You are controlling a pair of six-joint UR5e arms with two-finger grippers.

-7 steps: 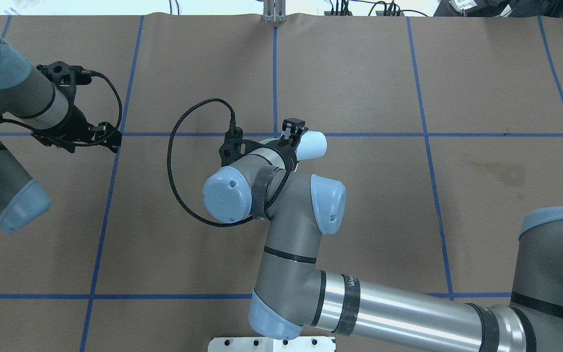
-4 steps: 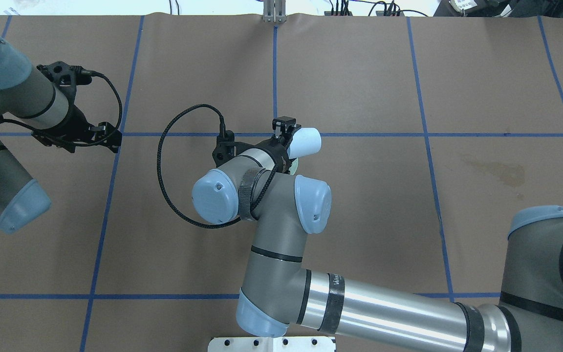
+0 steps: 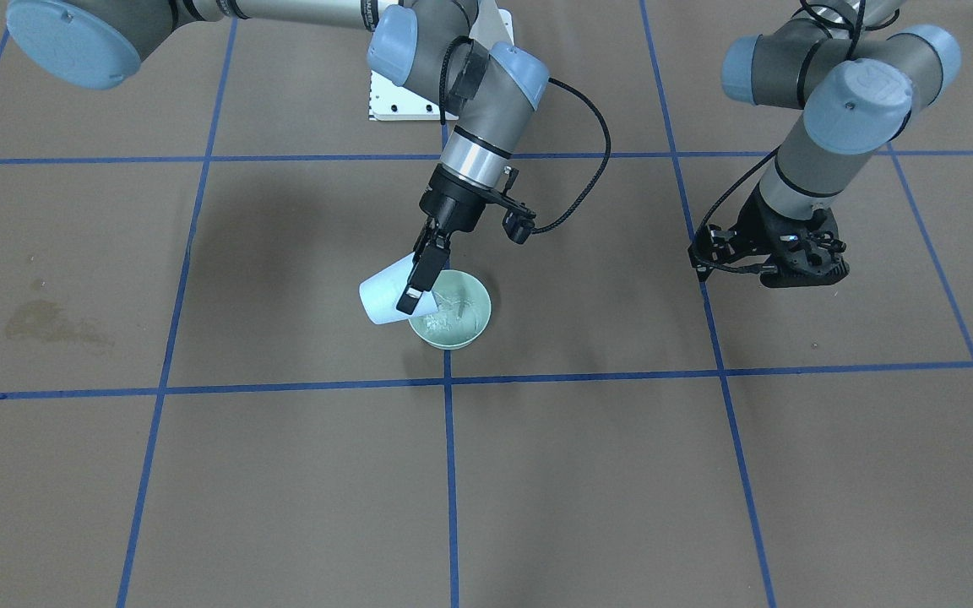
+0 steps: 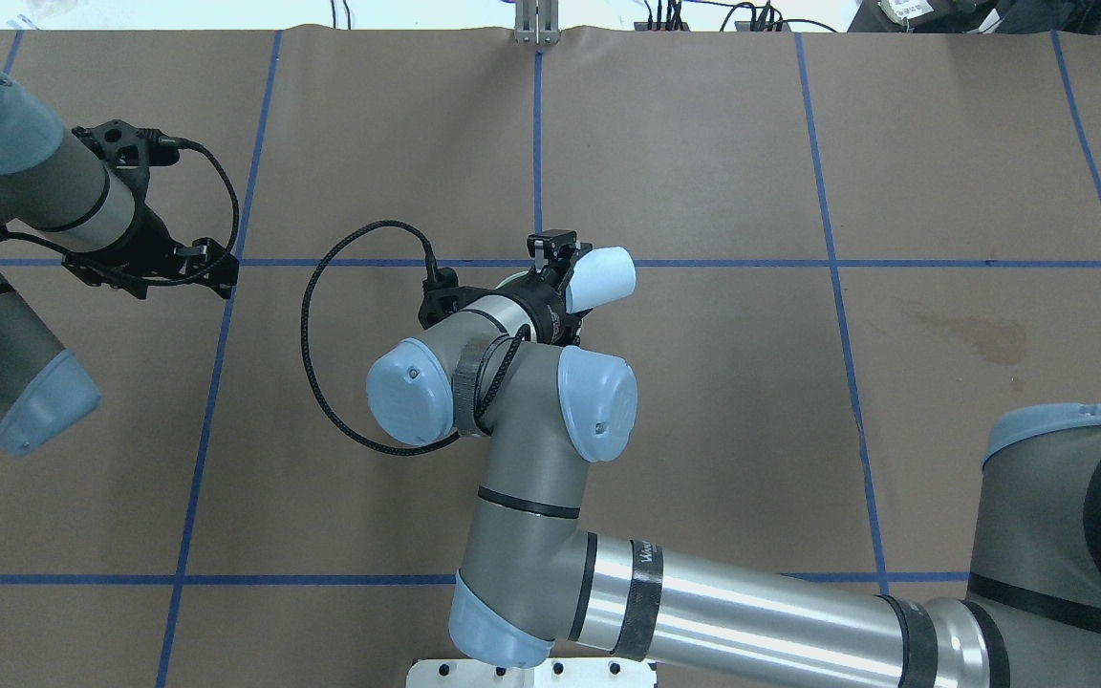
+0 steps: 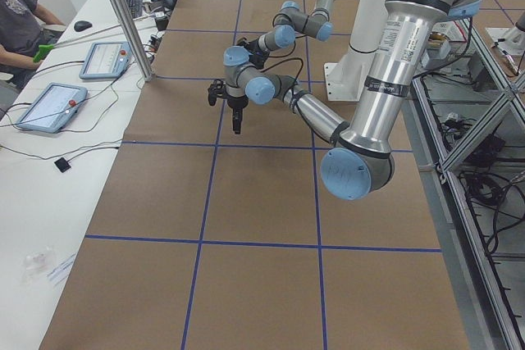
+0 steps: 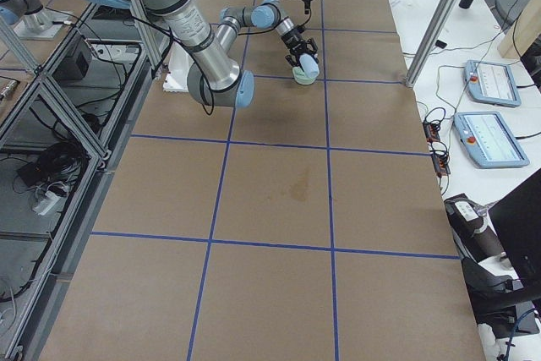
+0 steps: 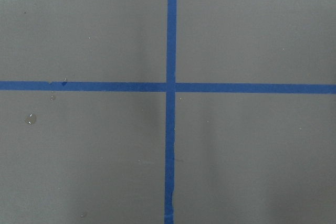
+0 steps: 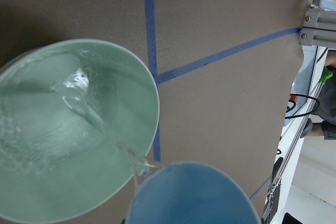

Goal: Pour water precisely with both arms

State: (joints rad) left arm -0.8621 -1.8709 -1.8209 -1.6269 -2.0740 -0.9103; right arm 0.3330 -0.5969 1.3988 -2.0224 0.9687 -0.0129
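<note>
Brown paper (image 3: 199, 490) lies beneath. Our right gripper (image 3: 421, 283) is clamped on the tilted cup (image 3: 378, 302), and the water (image 8: 97, 121) streams into the green bowl (image 3: 478, 317). The cup's lip barely clears the rim, so a weak stream could dribble outside. Since a second ago the right arm (image 4: 531, 459) has shifted leftward. For the left gripper (image 3: 797, 268), we cannot tell if its fingers are apart.

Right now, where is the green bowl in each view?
Front-facing: bowl at centre, under the cup.
Overhead: nearly hidden under the right arm.
Exterior left: cannot tell.
Exterior right: top centre.
Left wrist: not in it.
Right wrist: fills the left.
Landmark: the tilted cup.
</note>
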